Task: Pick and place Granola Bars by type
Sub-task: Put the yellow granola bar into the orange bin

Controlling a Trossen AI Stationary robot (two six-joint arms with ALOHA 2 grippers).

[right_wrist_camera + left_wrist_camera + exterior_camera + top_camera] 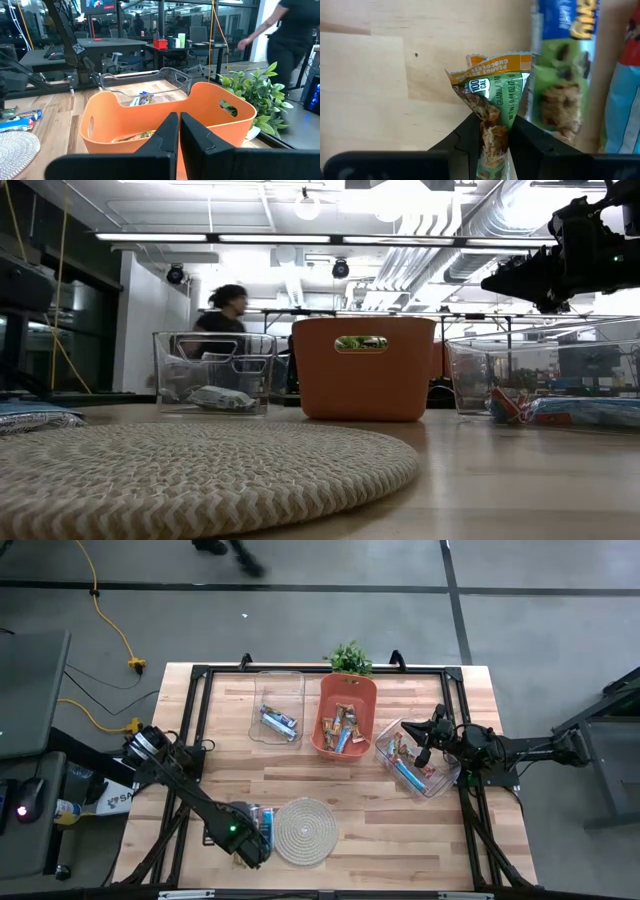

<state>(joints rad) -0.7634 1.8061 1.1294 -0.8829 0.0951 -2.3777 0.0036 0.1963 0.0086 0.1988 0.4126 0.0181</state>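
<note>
Granola Bars lie loose at the table's near left edge, where the left gripper [250, 837], its arm stretched low across the wood, pinches 1 green-wrapped bar [492, 107] beside the woven mat [305, 830]. Farther right, more bars fill the orange basket [347, 715]. The right gripper [428, 740] hovers fully closed above the right clear bin [417, 759].
</note>
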